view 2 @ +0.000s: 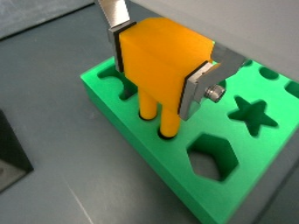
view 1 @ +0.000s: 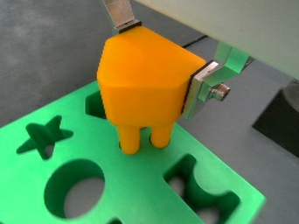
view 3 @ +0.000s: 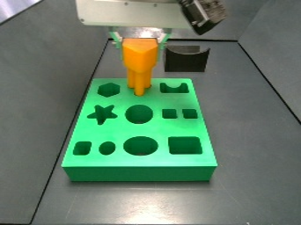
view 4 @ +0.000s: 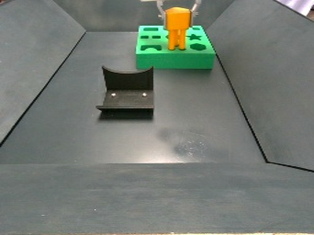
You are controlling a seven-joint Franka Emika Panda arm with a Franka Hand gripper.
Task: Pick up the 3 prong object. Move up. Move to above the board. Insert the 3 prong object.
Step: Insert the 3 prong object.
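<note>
Clamping the orange peg (view 1: pixel 142 83) between its silver fingers (view 1: pixel 207 85), the end effector (view 2: pixel 158 54) hangs over the far part of the green board (view 3: pixel 118 163) — the peg upright, its legs down at the board's top face, in both wrist views. Star hole (view 2: pixel 250 112) and hexagon hole (view 2: pixel 205 156) lie near. On the dark surface (view 4: pixel 185 138), the fixture (view 4: pixel 125 90) stands well apart from the board.

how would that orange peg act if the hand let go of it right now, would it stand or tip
The 2 prong object, clamped in the hand over the board, looks like rigid plastic, so probably stiff and light. Its bulky top over thin legs suggests it would tip unless the legs are seated; their tips appear to reach the board's surface, but seating is unclear.
</note>
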